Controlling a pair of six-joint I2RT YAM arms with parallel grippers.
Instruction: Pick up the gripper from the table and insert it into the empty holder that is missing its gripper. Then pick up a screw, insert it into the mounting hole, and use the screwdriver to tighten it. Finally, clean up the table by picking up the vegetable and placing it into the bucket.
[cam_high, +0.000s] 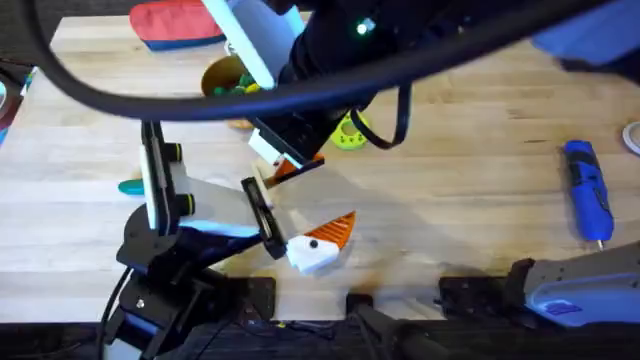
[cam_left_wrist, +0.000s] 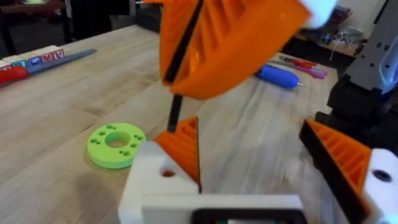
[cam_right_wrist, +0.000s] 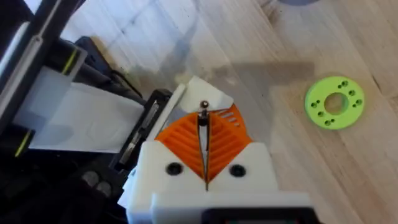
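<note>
Screw (cam_right_wrist: 204, 106) sits pinched in the right gripper's (cam_right_wrist: 205, 163) closed fingers over the holder (cam_right_wrist: 208, 96) — tilt it and it drops; left gripper (cam_left_wrist: 261, 162) open, empty.

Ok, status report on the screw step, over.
Left gripper open. Right gripper shut on screw, over the white mount. Green disc off to side.

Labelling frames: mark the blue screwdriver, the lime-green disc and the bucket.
blue screwdriver (cam_high: 588, 192), overhead view, middle of its body.
lime-green disc (cam_right_wrist: 334, 102), right wrist view, ring surface beside the centre hole.
bucket (cam_high: 212, 76), overhead view, left rim.
</note>
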